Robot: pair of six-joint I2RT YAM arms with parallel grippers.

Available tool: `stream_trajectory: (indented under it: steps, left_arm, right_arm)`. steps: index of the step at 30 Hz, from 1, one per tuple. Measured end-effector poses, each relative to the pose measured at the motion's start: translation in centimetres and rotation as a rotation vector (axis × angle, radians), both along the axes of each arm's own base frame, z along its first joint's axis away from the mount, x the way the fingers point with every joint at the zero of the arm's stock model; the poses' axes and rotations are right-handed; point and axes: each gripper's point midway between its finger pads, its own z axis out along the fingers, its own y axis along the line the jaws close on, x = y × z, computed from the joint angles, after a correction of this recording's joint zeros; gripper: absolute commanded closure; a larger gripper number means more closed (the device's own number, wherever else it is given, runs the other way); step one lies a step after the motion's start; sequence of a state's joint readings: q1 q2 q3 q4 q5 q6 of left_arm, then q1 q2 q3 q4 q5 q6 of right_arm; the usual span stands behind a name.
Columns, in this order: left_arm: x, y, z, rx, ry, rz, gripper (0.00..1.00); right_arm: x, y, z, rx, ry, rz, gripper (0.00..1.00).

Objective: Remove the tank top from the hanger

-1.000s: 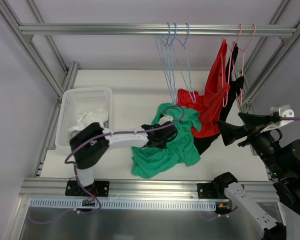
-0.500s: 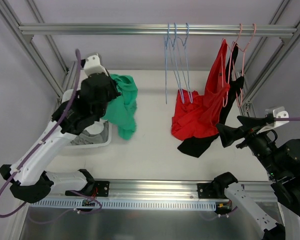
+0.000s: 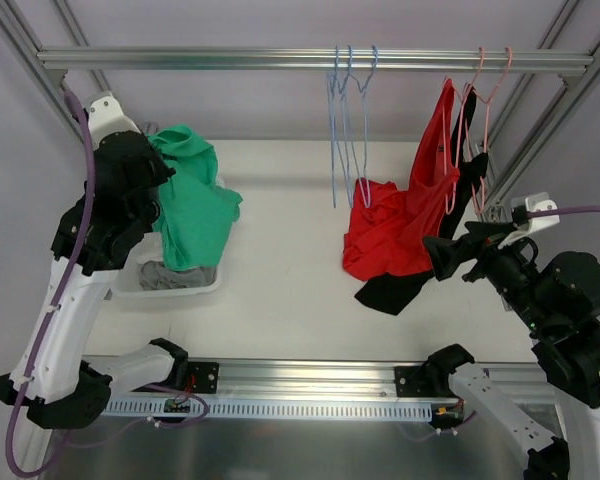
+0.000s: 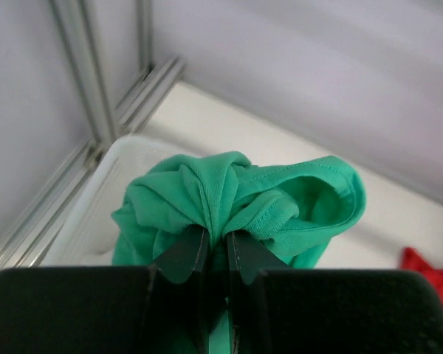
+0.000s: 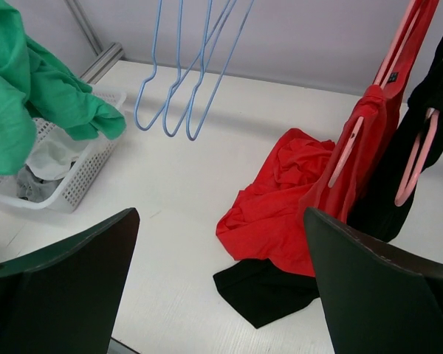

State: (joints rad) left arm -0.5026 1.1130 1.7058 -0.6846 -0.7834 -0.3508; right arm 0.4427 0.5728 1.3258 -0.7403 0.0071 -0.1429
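Left hand (image 4: 215, 242) clamps green tank top (image 3: 195, 205) above white basket (image 3: 170, 288); right hand (image 3: 450, 260) (fingers spread wide) hovers beside red garment (image 3: 380, 235).

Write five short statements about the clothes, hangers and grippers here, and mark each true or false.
1. The left gripper is shut on the green top. True.
2. The green top hangs above the white basket. True.
3. The red tank top is off its hanger. False: it hangs from a pink hanger.
4. The blue hangers are bare. True.
5. The right gripper holds the black garment. False: it is open, holding nothing.
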Motion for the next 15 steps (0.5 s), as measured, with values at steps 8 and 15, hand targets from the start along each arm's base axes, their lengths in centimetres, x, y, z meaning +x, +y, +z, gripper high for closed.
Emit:
stream_trajectory:
  steps: [8, 15]
  left_arm:
    - [1.9, 4.9, -16.1, -0.118, 0.363, 0.164, 1.00]
    - [1.7, 4.2, -27.1, -0.247, 0.590, 0.241, 1.00]
  right_arm:
    - [1.1, 0.7, -0.8, -0.020, 0.043, 0.010, 0.00]
    - [3.1, 0.0, -1.3, -0.055, 0.089, -0.074, 0.00]
